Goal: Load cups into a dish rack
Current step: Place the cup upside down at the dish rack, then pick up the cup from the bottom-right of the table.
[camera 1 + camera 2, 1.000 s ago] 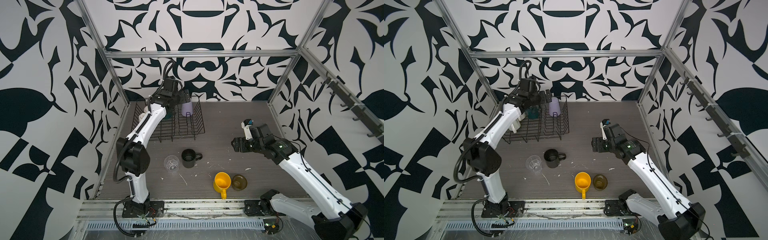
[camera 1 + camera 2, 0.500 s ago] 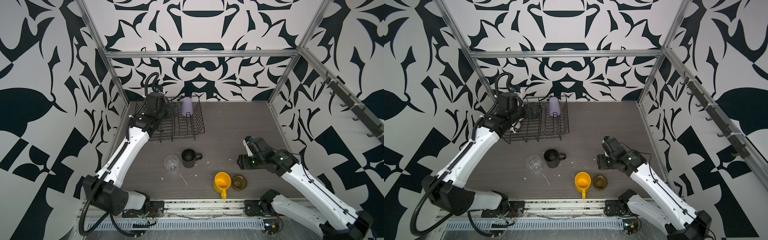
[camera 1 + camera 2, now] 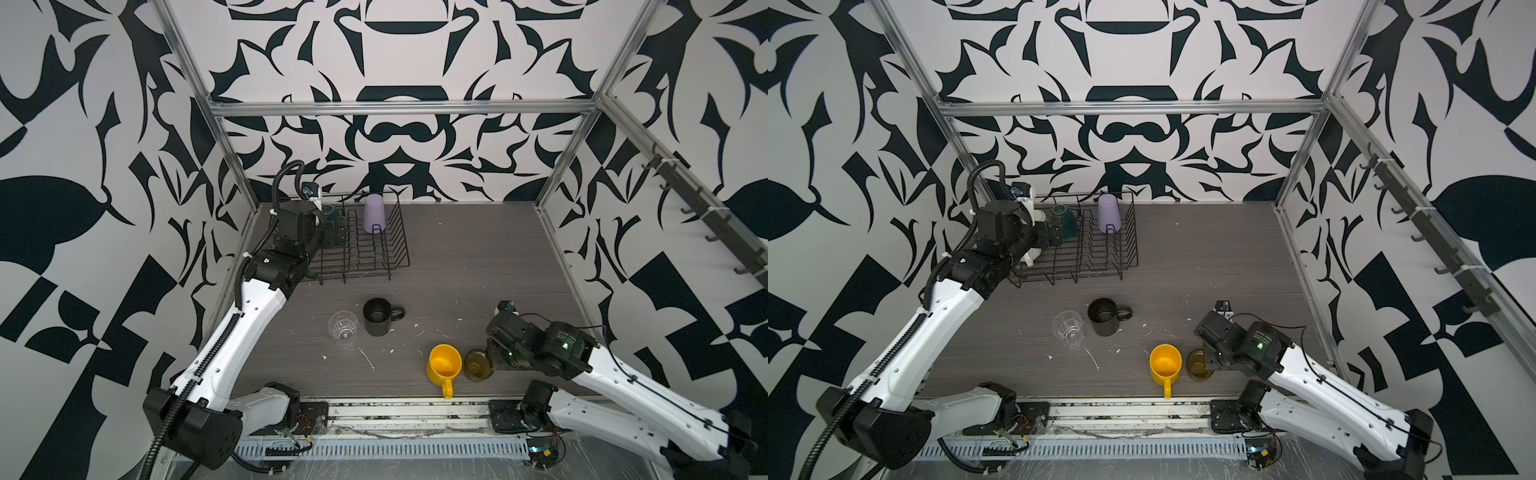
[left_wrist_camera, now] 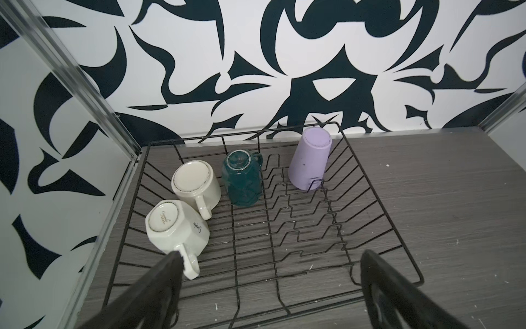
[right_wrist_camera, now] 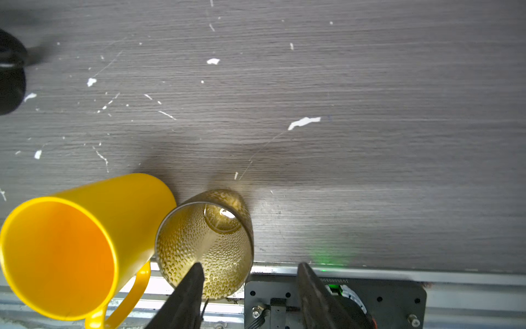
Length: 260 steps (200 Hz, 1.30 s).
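The black wire dish rack (image 3: 376, 257) (image 3: 1100, 253) (image 4: 327, 228) stands at the back left. Upside down in it are a lilac tumbler (image 3: 372, 213) (image 4: 311, 159), a teal mug (image 4: 242, 179), a cream mug (image 4: 196, 182) and a white mug (image 4: 173, 228). My left gripper (image 4: 271, 255) hovers open over the rack's near side, holding nothing. On the table stand a black mug (image 3: 377, 316), a clear glass (image 3: 343, 329), a yellow mug (image 3: 444, 363) (image 5: 71, 245) and an olive-brown glass (image 3: 478, 364) (image 5: 207, 245). My right gripper (image 5: 250, 265) is open astride that glass's rim, one finger inside it.
Aluminium frame posts and patterned walls close in the table on three sides. A metal rail (image 3: 415, 409) runs along the front edge, with the right arm's base plate (image 5: 336, 299) just in front of the olive-brown glass. A hook rail (image 3: 706, 216) lines the right wall.
My right arm has come down and forward to the olive-brown glass, its jaws narrowing. My left arm has drawn back from the rack's far side near the lilac tumbler toward the rack's left front.
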Motion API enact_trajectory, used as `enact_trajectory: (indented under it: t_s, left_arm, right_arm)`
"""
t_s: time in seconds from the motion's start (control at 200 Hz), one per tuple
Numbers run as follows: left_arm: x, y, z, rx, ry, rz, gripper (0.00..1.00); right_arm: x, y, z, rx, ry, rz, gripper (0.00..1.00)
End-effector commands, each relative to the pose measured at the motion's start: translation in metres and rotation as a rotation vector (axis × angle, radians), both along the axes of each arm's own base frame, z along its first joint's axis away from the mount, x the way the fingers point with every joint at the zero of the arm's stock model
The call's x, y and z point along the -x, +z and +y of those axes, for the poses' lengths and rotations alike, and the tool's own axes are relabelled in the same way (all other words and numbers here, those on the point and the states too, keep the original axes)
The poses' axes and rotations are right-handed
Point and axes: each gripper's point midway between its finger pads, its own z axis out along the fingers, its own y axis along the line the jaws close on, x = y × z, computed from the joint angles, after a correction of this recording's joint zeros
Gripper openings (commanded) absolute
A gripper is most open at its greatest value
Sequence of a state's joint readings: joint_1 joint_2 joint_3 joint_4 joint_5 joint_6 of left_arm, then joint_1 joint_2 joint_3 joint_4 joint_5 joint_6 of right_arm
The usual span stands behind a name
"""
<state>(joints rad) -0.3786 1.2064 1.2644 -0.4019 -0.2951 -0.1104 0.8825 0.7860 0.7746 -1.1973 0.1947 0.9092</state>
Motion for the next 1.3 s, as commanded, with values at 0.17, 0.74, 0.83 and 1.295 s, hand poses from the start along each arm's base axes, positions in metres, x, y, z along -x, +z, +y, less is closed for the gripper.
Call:
enact_trajectory:
  t_s: [0.17,0.74,0.83,1.295]
  left_arm:
    - [0.002,-0.001,0.007,-0.021,0.012,-0.013,0.99]
    - [0.004,-0.008,0.005,-0.004,0.002,0.011,0.99]
    - [0.004,-0.008,0.005,-0.007,0.004,0.011,0.99]
    - [0.005,-0.005,0.002,0.035,-0.023,-0.018,0.99]
  right_arm:
    - [0.002,-0.017,-0.009,0.059,-0.091,0.025,0.52]
    - [-0.016,-0.058,0.003,0.110,-0.140,0.010,0.26]
    - [-0.019,-0.059,0.002,0.129,-0.146,0.004,0.17]
    - [-0.071,0.008,-0.031,0.156,-0.171,-0.156,0.00]
